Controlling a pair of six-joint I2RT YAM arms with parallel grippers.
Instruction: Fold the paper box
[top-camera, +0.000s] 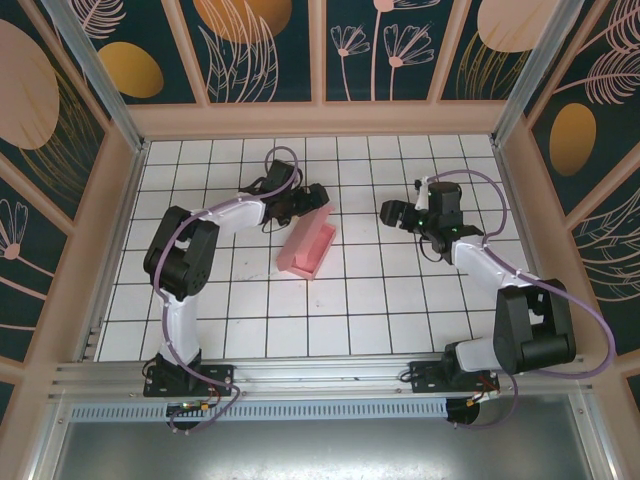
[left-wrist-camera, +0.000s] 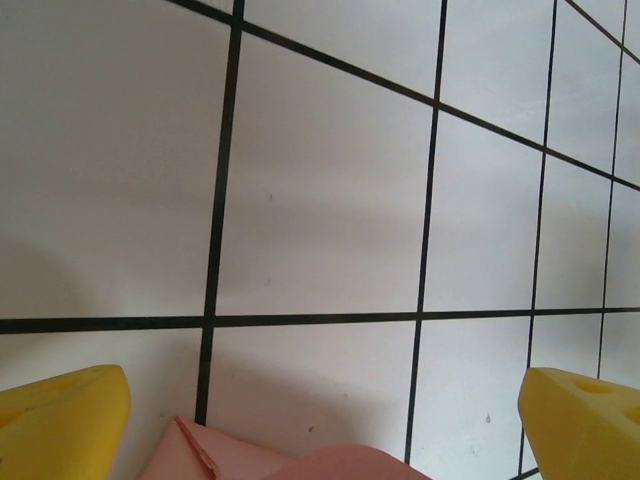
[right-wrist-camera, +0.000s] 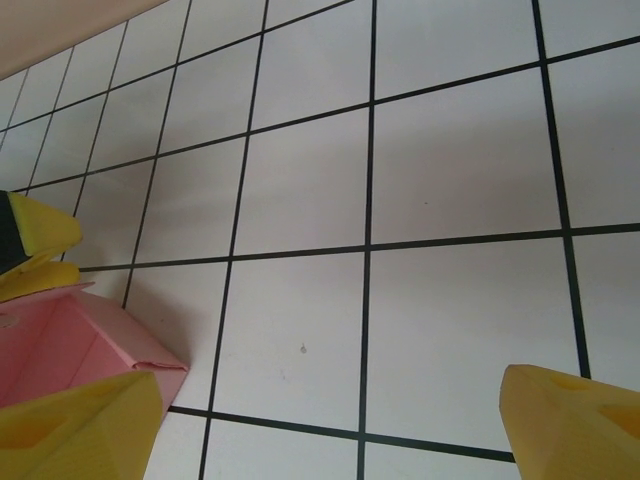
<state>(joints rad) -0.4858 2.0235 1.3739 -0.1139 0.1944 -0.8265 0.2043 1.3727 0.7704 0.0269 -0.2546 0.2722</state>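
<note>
The paper box (top-camera: 308, 250) lies diagonally near the middle of the table (top-camera: 400, 320). It is a pink card form with walls already raised and its top apparently open, so folding is judged incomplete. The left claw (top-camera: 312, 197) stands spread wide at the box's far end, holding nothing. Its wrist view shows a pink corner low between the fingertips (left-wrist-camera: 60, 420), but contact cannot be confirmed. The right claw (top-camera: 390, 213) is likewise wide and empty, set off to the box's right side and clear of it. Recommended for the step in hand: one claw steadies a wall while the other presses the loose flap along its crease, slowly, since thin card buckles and the light box may slide on the smooth surface. The table is white tile with a black grid. A pale pink frame (top-camera: 320, 118) encloses it, carrying dark teal panels (top-camera: 270, 50) with leaf and flower motifs. Metal rails (top-camera: 300, 375) run along the near edge.
</note>
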